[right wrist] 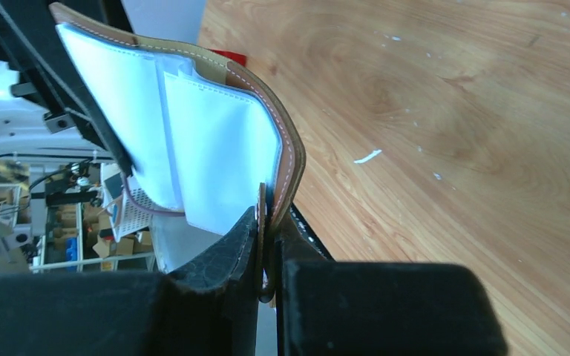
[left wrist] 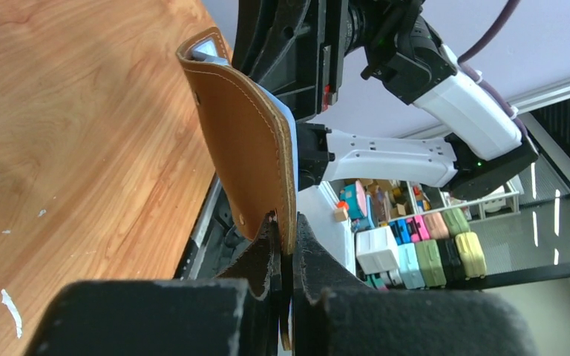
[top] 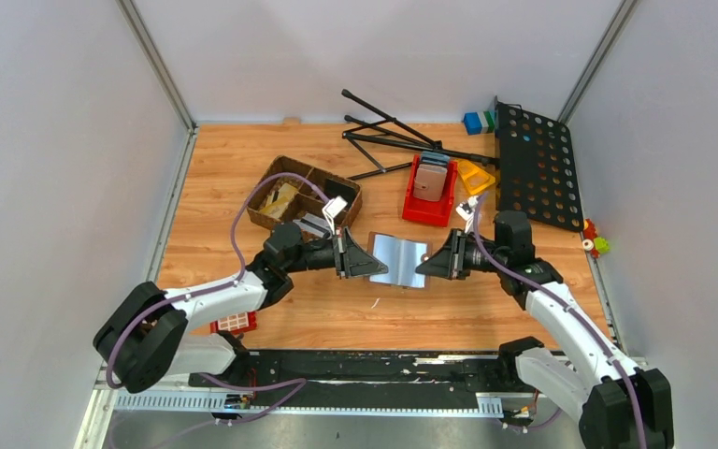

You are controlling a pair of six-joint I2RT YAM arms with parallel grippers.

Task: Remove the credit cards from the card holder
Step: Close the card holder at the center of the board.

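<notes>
Card holder (top: pixel 399 259) is spread open above the middle of the counter (top: pixel 337 313), its pale sleeves facing up. Left fingers (top: pixel 360 259) are clamped on its left edge and right fingers (top: pixel 437 265) on its right edge. 1 red bin (top: pixel 427 208) stands behind.

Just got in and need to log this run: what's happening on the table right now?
Both arms hold the brown card holder spread open between them, above the wooden table. The left gripper is shut on its left edge and the right gripper is shut on its right edge, with the pale sleeved inside facing up. As far as I can tell, nothing has been pulled from the sleeves yet.
</notes>
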